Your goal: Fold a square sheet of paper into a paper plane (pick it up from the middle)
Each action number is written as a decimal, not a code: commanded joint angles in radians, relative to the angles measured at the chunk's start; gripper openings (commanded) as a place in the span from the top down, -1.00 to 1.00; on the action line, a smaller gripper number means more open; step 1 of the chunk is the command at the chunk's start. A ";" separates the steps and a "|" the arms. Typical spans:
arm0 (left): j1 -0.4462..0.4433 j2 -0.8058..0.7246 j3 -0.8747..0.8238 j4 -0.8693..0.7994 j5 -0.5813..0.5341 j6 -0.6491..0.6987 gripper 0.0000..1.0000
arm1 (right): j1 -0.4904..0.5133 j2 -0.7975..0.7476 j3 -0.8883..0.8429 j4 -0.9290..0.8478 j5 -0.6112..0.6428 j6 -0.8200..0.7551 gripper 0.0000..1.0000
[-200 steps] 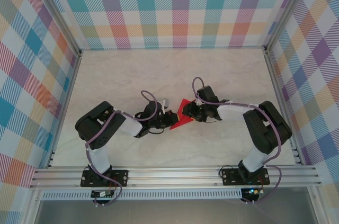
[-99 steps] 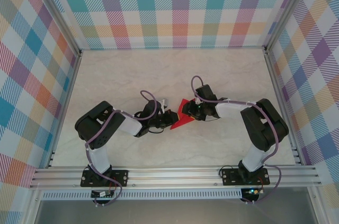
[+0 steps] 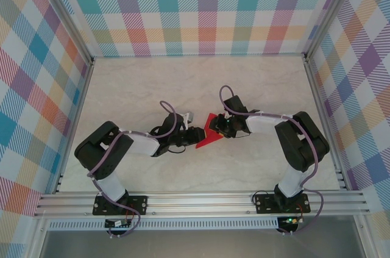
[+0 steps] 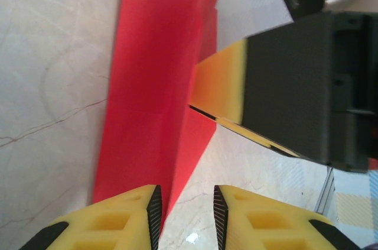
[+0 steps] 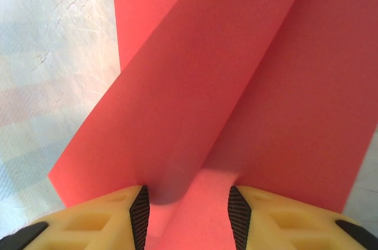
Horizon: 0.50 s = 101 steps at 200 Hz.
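Between left hand (image 4: 186, 214) and right hand (image 5: 188, 214), partly folded red paper (image 5: 236, 84)

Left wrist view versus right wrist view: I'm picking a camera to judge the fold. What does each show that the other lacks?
Left wrist view: the red paper as a narrow strip, notched at its far end, with the other arm's yellow finger reaching onto it. Right wrist view: a broad diagonal flap across the sheet. Both: the paper on the pale table, and the viewing arm's own open jaws, left end effector and right end effector.
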 commanded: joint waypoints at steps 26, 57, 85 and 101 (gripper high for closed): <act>0.004 -0.059 -0.041 -0.035 -0.015 0.224 0.33 | -0.008 0.046 0.012 -0.075 0.055 0.029 0.13; -0.022 -0.070 -0.048 -0.048 -0.054 0.302 0.33 | -0.008 0.047 0.015 -0.079 0.055 0.030 0.12; -0.039 -0.051 -0.032 -0.068 -0.078 0.328 0.34 | -0.008 0.046 0.017 -0.080 0.054 0.031 0.12; -0.045 -0.040 -0.020 -0.069 -0.078 0.332 0.36 | -0.008 0.049 0.018 -0.080 0.054 0.032 0.12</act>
